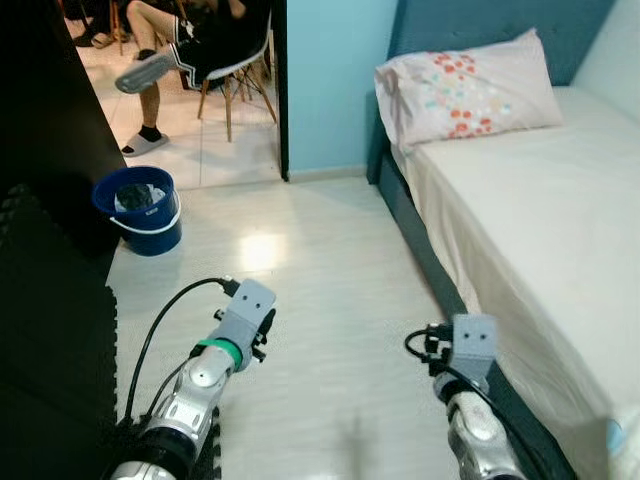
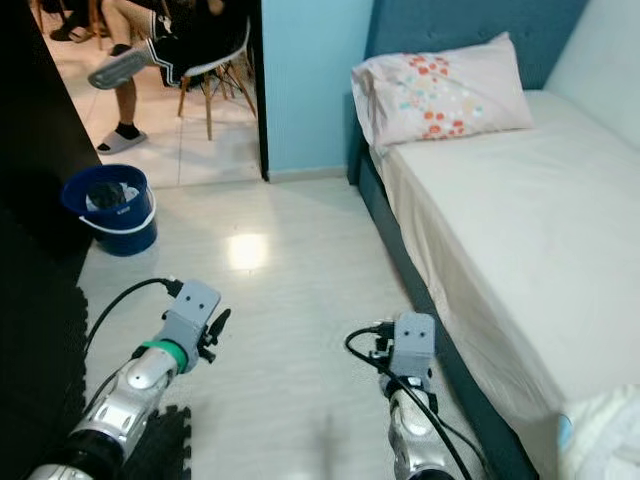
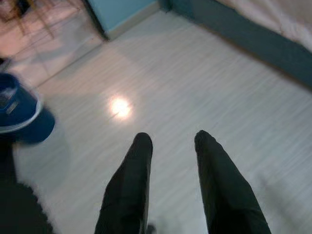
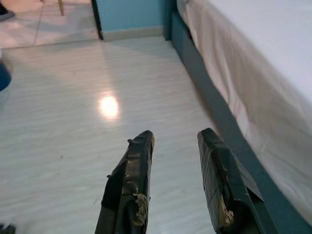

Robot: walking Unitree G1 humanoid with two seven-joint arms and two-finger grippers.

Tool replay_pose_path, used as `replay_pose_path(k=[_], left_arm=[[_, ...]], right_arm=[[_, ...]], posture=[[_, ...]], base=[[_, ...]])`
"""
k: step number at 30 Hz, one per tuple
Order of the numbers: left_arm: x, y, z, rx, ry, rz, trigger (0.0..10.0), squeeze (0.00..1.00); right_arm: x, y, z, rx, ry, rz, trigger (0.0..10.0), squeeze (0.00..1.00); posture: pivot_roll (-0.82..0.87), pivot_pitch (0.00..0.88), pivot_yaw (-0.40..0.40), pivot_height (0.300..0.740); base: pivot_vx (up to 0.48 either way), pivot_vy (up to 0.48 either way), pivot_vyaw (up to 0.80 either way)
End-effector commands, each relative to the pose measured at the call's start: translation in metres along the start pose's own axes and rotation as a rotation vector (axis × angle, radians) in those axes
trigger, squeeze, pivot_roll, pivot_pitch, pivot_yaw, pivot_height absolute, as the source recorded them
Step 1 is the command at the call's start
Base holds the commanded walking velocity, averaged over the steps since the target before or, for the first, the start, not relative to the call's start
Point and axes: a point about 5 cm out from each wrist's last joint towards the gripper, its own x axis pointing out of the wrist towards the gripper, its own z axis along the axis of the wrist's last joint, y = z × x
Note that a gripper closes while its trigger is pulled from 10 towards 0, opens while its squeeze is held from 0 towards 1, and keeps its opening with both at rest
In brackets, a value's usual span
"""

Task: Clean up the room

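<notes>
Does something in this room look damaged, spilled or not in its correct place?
Mostly tidy. The right end effector has worn, peeling covering on its black fingers. The round blue plastic bucket holding crumpled items stands on the pale floor.

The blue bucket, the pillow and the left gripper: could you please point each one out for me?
blue bucket (image 1: 150, 225), left eye view, on its front wall.
pillow (image 1: 470, 85), left eye view, on its flowered face.
left gripper (image 3: 171, 141), left wrist view, midway between its fingertips.
</notes>
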Motion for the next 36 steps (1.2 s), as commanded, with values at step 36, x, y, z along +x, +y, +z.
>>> replay_pose_path(k=[36], left_arm=[[0.005, 0.010, 0.003, -0.152, 0.044, 0.053, 10.0, 0.00]], right_arm=[[-0.004, -0.005, -0.004, 0.014, 0.011, -0.025, 10.0, 0.00]], posture=[[0.02, 0.033, 0.077, 0.740]], base=[[0.000, 0.000, -0.67]])
